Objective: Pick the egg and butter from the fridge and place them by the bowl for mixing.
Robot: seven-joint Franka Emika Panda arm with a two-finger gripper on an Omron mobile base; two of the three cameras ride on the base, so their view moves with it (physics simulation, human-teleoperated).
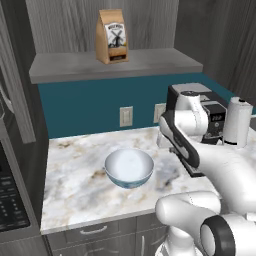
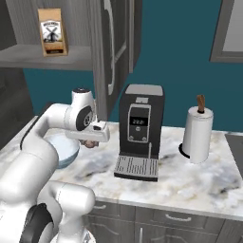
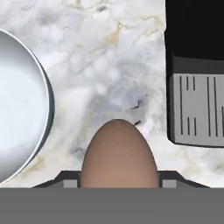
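The white and grey marbled stone surface (image 1: pixel 75 180) runs from a dark panel at its left to a teal back wall, with its front edge above grey drawers. The wide round glossy pale blue-white bowl (image 1: pixel 129 167) sits near the middle of this stretch, with bare marble open all around it: a broad patch to its left, a band in front toward the edge, and a narrower strip on its right. That right-hand strip is bounded by the black and grey coffee machine (image 2: pixel 140 133), whose slotted grey drip tray (image 3: pixel 197 109) juts forward onto the marble. Farther right stands a white paper towel roll on a brown-tipped holder (image 2: pixel 197 133), well apart from the bowl. Above, a grey shelf (image 1: pixel 75 67) carries a tan paper bag with a windmill label (image 1: pixel 112 36).

The end effector (image 3: pixel 119 181) hangs over the strip between bowl and drip tray, pointing down at the marble. Its dark fingers are set partway apart and closed on the small brown oval egg (image 3: pixel 119 155), which fills the gap between them. In the hand view the egg lies between the bowl's rim on one side and the drip tray on the other, above bare marble and touching neither.
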